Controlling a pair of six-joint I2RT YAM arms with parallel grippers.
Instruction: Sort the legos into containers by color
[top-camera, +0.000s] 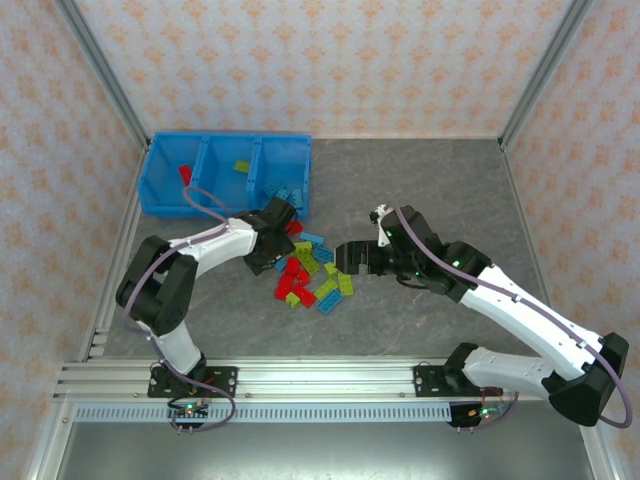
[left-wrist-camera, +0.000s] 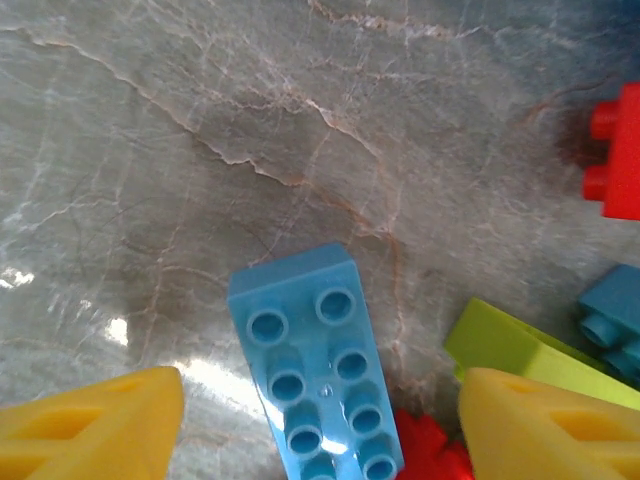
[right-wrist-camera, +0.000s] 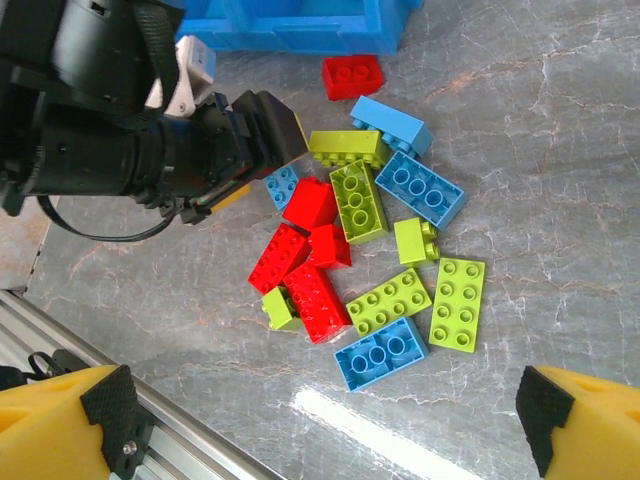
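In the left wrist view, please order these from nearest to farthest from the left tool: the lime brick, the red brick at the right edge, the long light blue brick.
1. long light blue brick: bottom centre, between the fingers of the left tool.
2. lime brick: lower right, just beside one finger.
3. red brick: upper right edge, well away.

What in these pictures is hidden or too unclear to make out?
Left wrist view: the blue brick and a red brick beside it run off the bottom edge.
Right wrist view: the top edge cuts off the tray.
Top view: the tray's bricks are too small to count.
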